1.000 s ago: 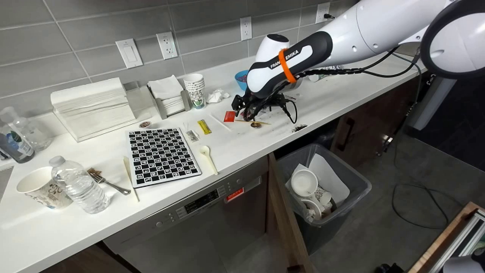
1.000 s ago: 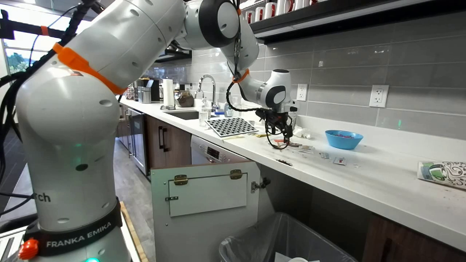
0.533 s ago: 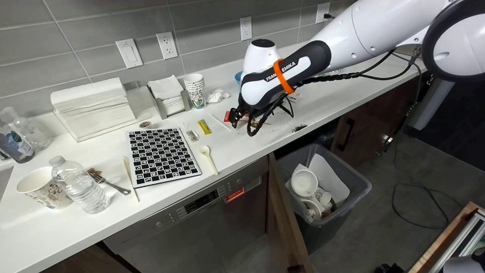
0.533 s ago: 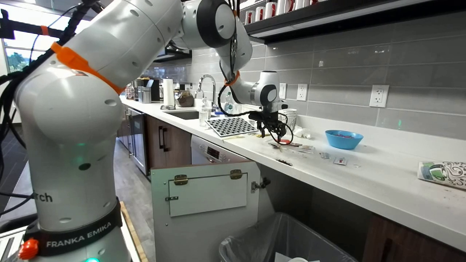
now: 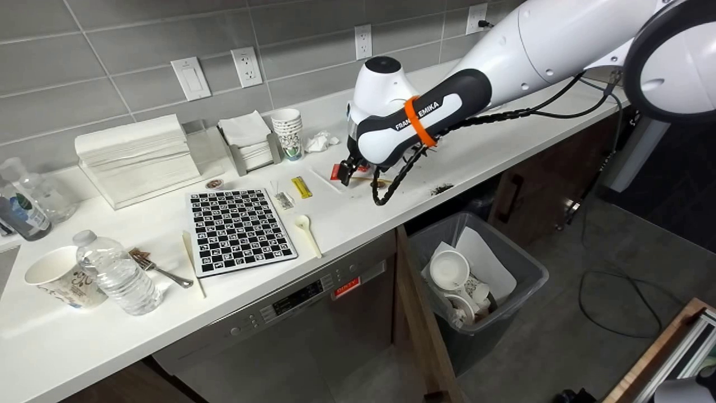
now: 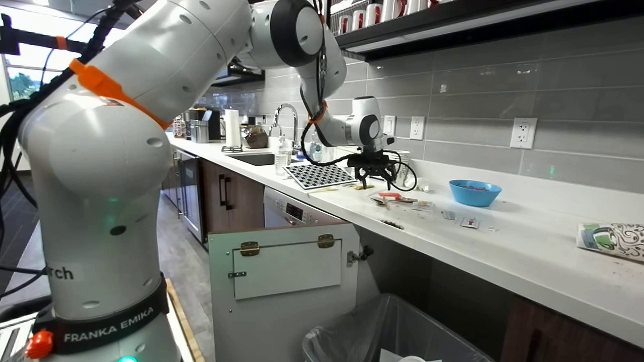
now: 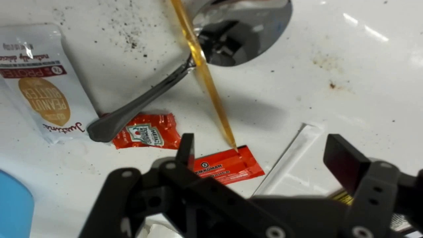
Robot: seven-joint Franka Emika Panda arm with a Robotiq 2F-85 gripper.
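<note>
Above the white counter (image 5: 358, 212), my gripper (image 7: 264, 155) spread wide

Flat and glossy red, the Kikkoman packet (image 7: 231, 167) lies below, partly behind one finger (image 7: 185, 148). Rightward in the wrist view: a white wrapper (image 7: 292, 155), then more counter; the near edge (image 6: 503, 278) is well apart.

3 cameras watch your gripper (image 7: 261, 150). In an exterior view you look down from above it toward the tiled wall (image 5: 307, 47); in an exterior view, close beside the arm (image 6: 168, 85), past it to the sink (image 6: 256, 159). Both exterior views share the checkered board (image 5: 241, 232) near it. The wrist view, closest, faces the counter (image 7: 363, 99) below.
</note>
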